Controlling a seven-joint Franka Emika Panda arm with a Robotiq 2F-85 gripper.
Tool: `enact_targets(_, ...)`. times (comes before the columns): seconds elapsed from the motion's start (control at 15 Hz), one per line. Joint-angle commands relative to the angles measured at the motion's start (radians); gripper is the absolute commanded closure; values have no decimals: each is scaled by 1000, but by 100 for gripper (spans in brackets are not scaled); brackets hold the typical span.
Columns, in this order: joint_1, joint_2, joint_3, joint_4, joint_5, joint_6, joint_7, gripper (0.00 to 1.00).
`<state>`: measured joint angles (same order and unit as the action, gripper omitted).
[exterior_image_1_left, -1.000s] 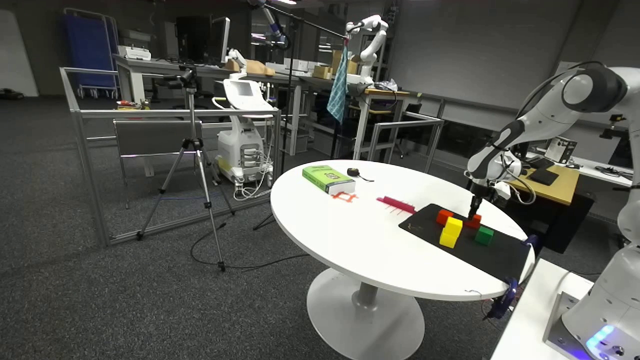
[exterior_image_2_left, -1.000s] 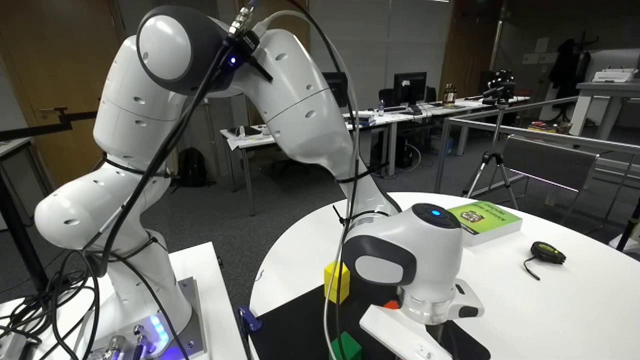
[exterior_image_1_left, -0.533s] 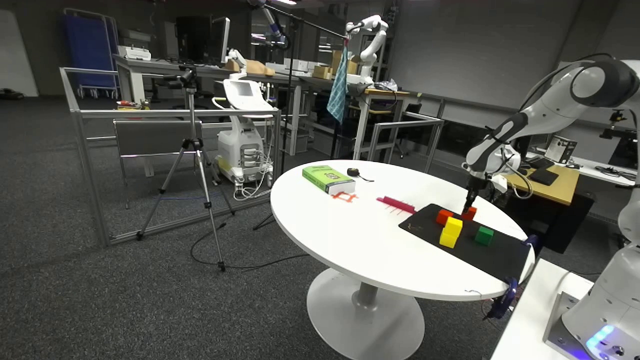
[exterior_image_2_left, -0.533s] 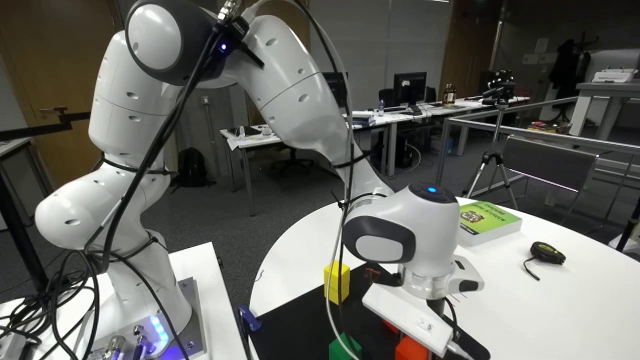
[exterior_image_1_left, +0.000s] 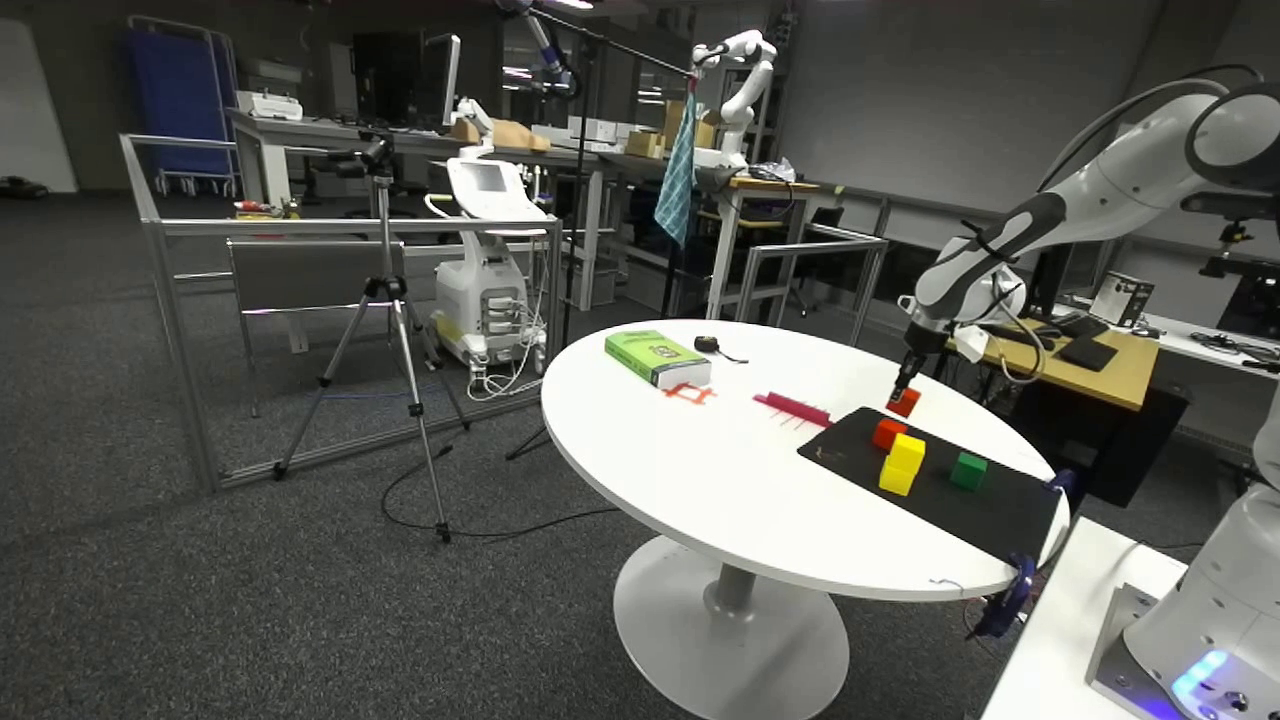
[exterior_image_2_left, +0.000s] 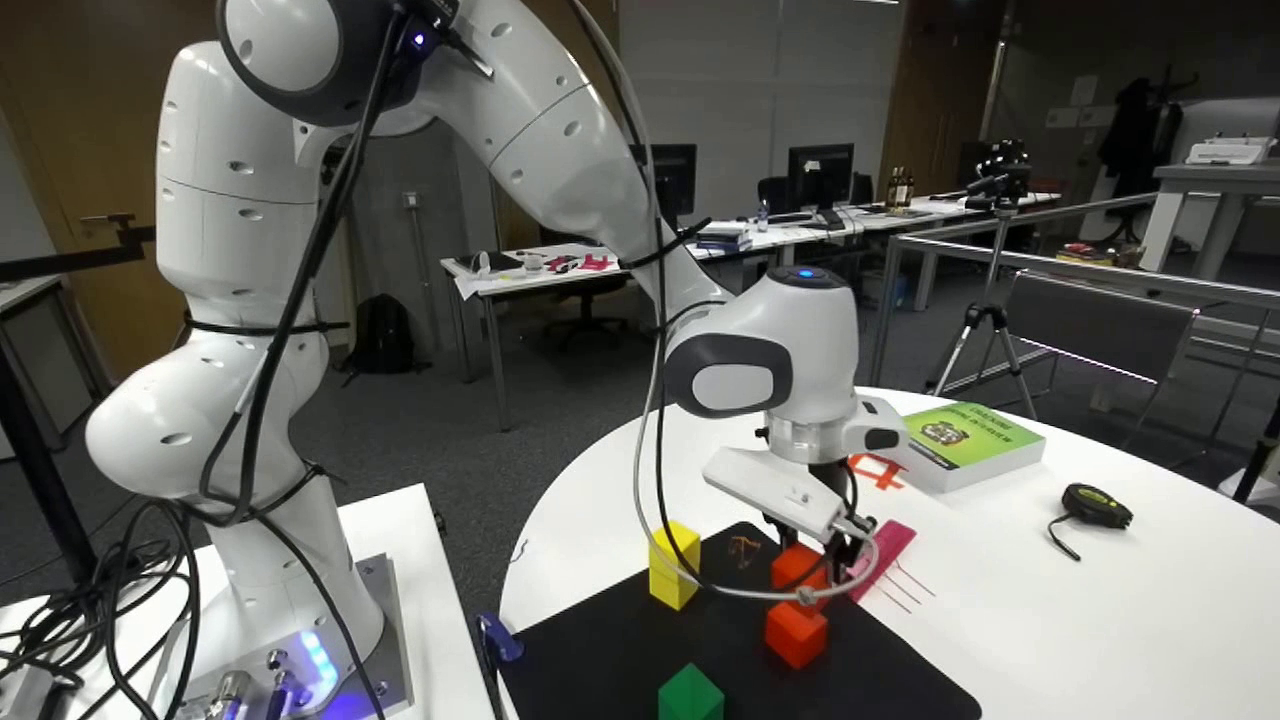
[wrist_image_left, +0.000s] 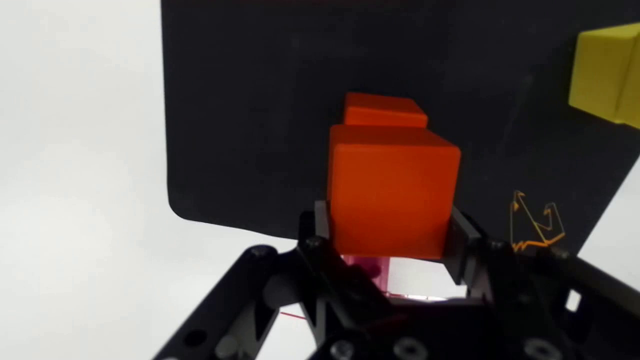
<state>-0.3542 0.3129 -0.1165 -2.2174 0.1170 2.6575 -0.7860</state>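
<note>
Held block (wrist_image_left: 395, 200): red and box-shaped, up in the air near the edge of the mat, above the table; in an exterior view a cable (exterior_image_2_left: 760, 594) loops across the front of it.
Claw (wrist_image_left: 392, 232): gripping the held block, one finger against each of two opposite sides; it comes in from the bottom of the wrist view.
Second red block (exterior_image_2_left: 797, 637): sits on the mat, just beside and lower than the held block, which hides part of it in the wrist view.
Yellow blocks (exterior_image_1_left: 902, 466): two, one stacked on the other, standing upright on the mat near the second red block.
Green block (exterior_image_1_left: 968, 471): alone on the mat, apart from the rest.
Black mat (exterior_image_2_left: 610, 650): lies on the white table (exterior_image_1_left: 700, 480), with blue clamps (exterior_image_1_left: 1010, 600) at the table's rim and an orange scribble (wrist_image_left: 547, 242) near one corner.
Pink strip (exterior_image_1_left: 797, 409): on the table next to the mat, with thin red lines beside it.
Green book (exterior_image_2_left: 975, 435): flat on the table, well apart from the blocks; an orange shape (exterior_image_2_left: 875, 472) lies just beside it.
Tape measure (exterior_image_2_left: 1095, 505): on the table near the book, strap trailing.
Robot arm (exterior_image_2_left: 560, 140): white and grey, bent high and reaching down over the mat.
Tripod (exterior_image_1_left: 385, 250): on the carpet beyond the table, beside a metal rail (exterior_image_1_left: 340, 228).
</note>
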Motion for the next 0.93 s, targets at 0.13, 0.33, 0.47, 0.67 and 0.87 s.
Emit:
enact_targets(0.13,76,-13,-16,-26,-49,30,225,70)
enact_targets(0.33,81,-16,-33,-32,-108,24,319,70)
enact_targets(0.47,77,-15,-44,-33,-151,18,352,70)
enact_targets(0.67,72,-2,-59,-24,-200,11,367,70)
enact_targets(0.87,67,16,-55,-12,-204,-13,367,70)
